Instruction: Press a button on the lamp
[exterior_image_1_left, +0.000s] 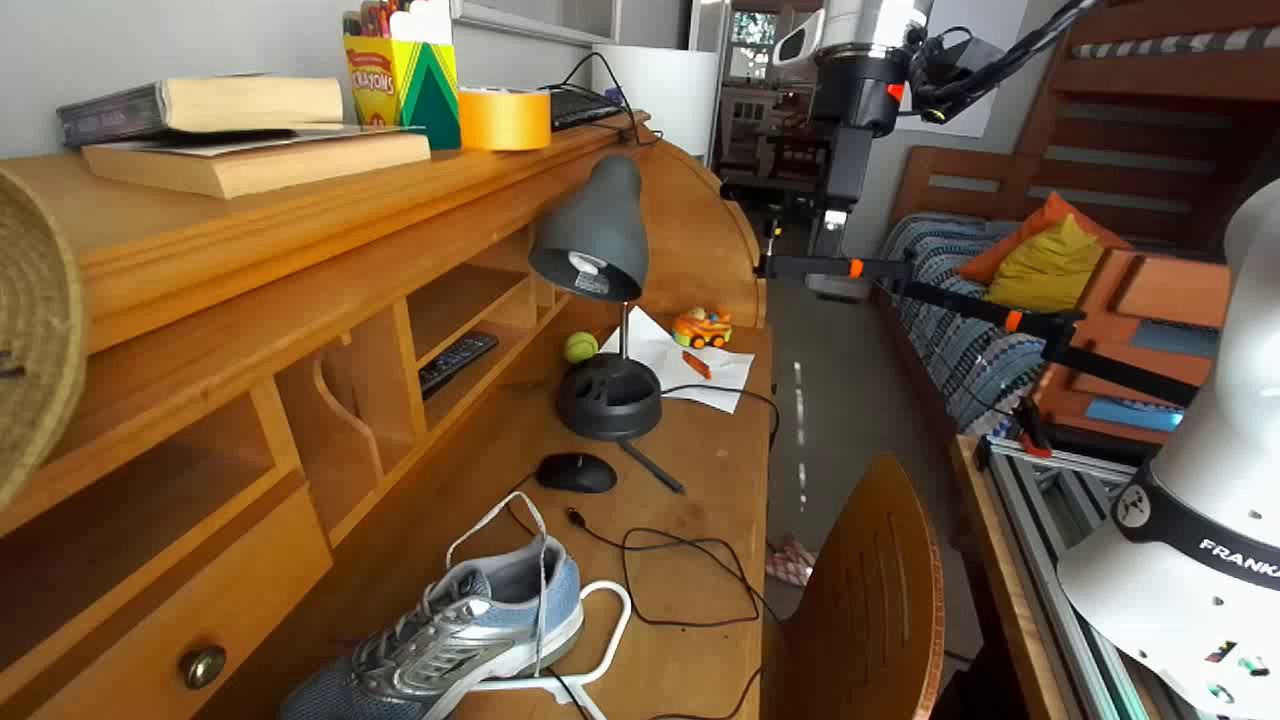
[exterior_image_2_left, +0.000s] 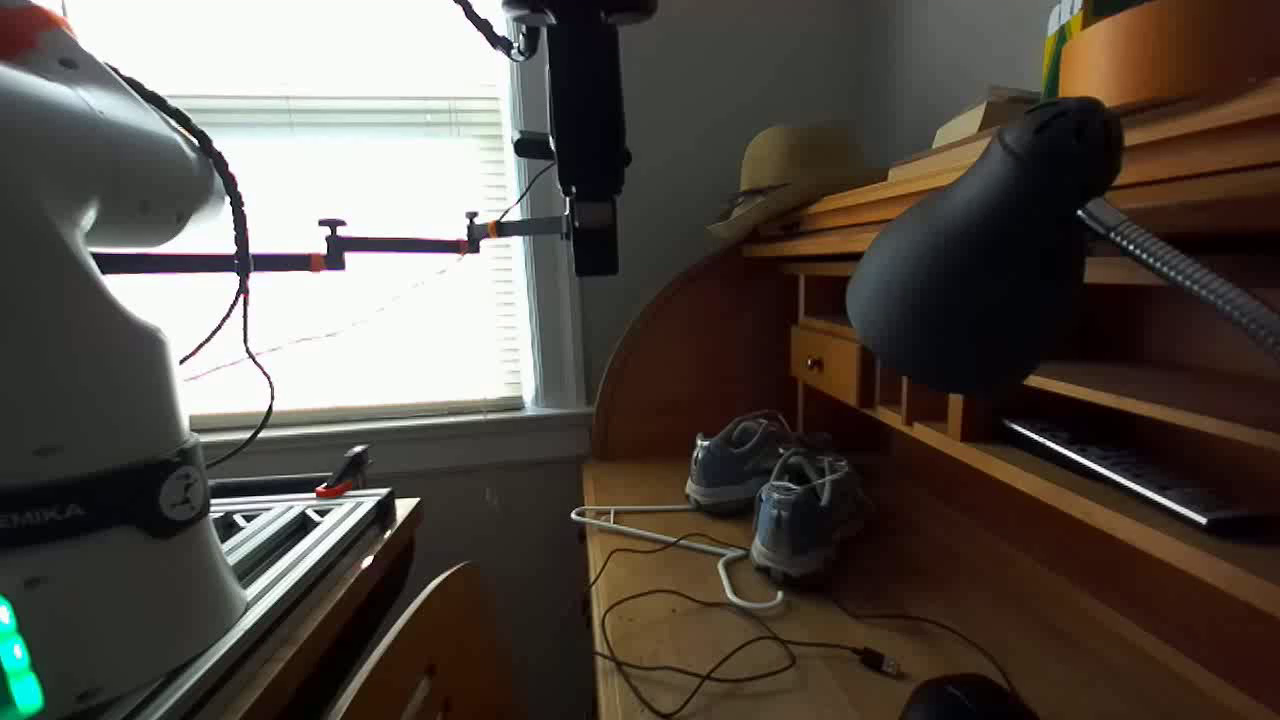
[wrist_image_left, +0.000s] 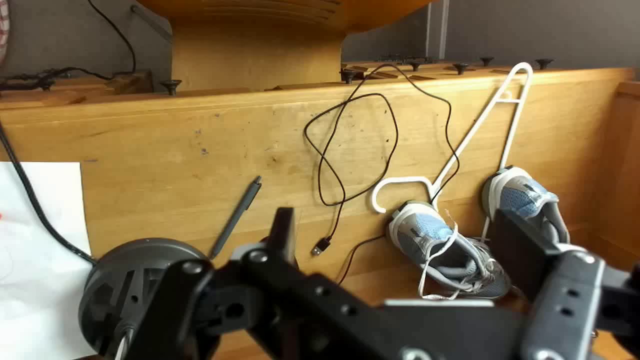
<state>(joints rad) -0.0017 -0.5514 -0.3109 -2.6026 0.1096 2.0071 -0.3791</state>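
Observation:
The lamp has a dark grey cone shade facing down and a round black base with slots, standing on the desk. In an exterior view its shade and thin bendable arm show large. In the wrist view only part of its base shows at the lower left, partly covered by my gripper. I cannot make out a button. My gripper is open and empty, fingers wide apart, pointing down. It hangs above the desk, apart from the lamp, in both exterior views.
A black mouse, pen, thin cable, white hanger and shoes lie on the desk. A paper, toy car and ball are near the base. A chair stands before the desk.

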